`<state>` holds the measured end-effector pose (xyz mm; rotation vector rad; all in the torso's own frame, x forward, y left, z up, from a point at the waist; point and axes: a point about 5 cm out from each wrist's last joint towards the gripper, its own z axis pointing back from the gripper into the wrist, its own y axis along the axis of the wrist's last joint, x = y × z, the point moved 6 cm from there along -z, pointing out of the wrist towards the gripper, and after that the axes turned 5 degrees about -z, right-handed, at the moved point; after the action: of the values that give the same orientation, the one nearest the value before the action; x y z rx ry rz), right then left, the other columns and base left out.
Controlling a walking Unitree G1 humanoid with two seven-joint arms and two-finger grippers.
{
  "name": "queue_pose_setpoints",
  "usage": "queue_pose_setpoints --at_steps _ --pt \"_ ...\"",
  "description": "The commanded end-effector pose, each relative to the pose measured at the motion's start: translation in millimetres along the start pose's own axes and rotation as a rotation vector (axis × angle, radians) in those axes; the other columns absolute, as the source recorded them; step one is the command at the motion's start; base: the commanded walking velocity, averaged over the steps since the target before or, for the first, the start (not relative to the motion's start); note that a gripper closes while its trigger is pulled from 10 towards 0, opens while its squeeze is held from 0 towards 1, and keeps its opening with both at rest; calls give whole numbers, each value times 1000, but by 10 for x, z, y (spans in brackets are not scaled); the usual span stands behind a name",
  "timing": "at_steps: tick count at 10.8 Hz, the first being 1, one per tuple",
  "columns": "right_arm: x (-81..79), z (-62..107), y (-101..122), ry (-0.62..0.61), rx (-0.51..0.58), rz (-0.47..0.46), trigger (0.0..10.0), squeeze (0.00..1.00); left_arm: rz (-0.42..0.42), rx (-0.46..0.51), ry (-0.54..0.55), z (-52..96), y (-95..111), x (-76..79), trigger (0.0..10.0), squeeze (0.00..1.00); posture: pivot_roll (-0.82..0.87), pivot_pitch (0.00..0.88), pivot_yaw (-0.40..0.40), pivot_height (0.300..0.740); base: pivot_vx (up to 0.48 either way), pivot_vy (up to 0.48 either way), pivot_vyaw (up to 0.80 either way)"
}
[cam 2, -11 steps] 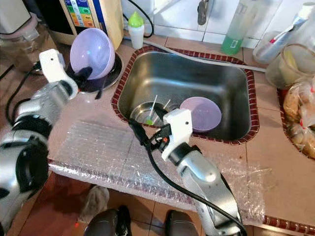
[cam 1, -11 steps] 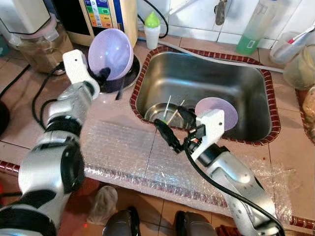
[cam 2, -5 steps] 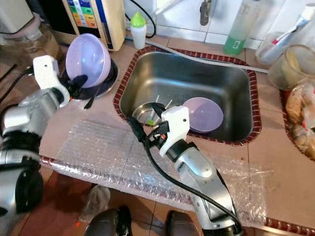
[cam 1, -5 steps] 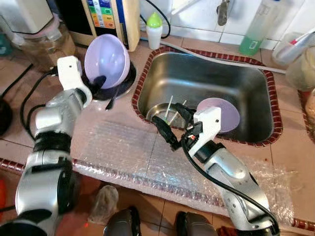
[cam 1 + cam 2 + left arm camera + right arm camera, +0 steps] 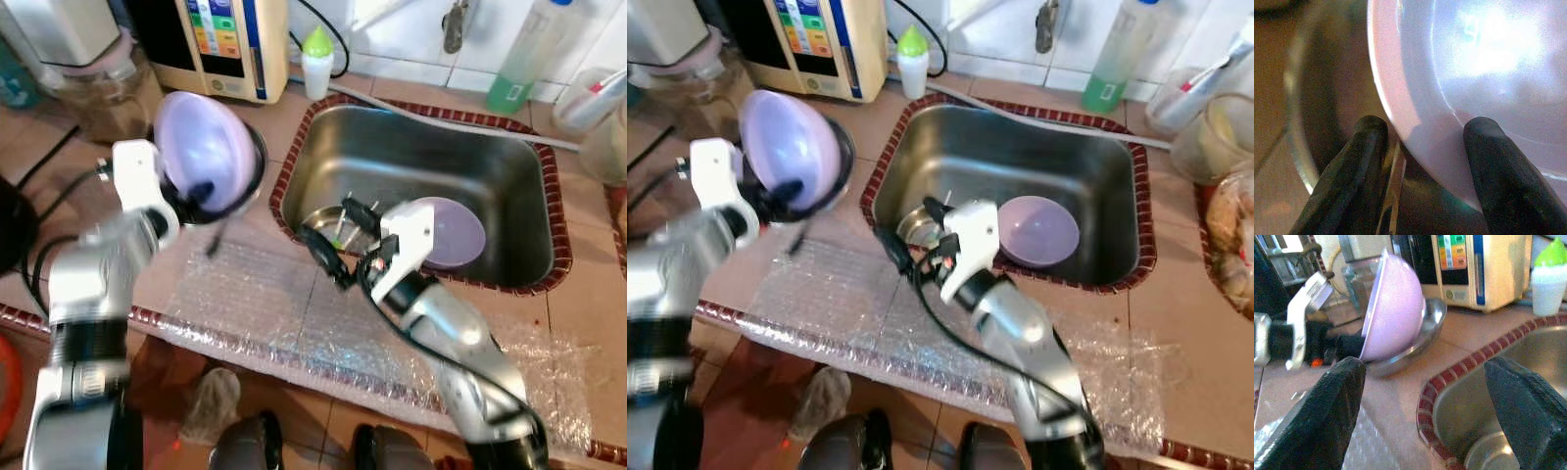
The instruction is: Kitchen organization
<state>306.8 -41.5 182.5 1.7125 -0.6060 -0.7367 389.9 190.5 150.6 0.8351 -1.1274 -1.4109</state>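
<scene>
Clamped on the rim of a lilac bowl (image 5: 201, 147), the left gripper (image 5: 201, 193) holds it tipped on edge over a steel dish (image 5: 1415, 335) on the counter left of the sink (image 5: 509, 176); one finger (image 5: 1498, 181) lies inside the bowl and the other outside, as the left wrist view shows. Jaws of the right gripper (image 5: 333, 240) stand wide apart with nothing between them, poised at the sink's near left edge above the bubble wrap (image 5: 255, 294) spread along the counter front. A second lilac bowl (image 5: 1038, 231) sits upright in the sink, beside a steel cup (image 5: 328, 223) holding some sticks (too small to identify). Behind the dish stand an appliance with a coloured panel (image 5: 220, 39) and a small green-capped bottle (image 5: 315, 61). A green bottle (image 5: 1117, 54) stands beyond the sink.
</scene>
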Motion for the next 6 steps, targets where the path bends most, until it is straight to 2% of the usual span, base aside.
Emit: queue_pose_setpoints --at_steps 1,3,5,6 --pt "52 5 45 -3 20 -4 10000 0 12 -80 -6 28 -211 25 6314 0 -74 113 72 740 0 0 0" --pt "100 -55 81 4 35 13 10000 0 -18 -76 2 83 -188 60 8392 0 -55 100 70 740 0 0 0" --pt "123 -123 129 8 60 23 10000 0 -97 28 72 90 112 -18 10000 0 -48 83 68 740 0 0 0" --pt "120 -172 180 18 79 31 10000 0 -133 53 100 75 180 -64 10000 0 -48 72 65 740 0 0 0"
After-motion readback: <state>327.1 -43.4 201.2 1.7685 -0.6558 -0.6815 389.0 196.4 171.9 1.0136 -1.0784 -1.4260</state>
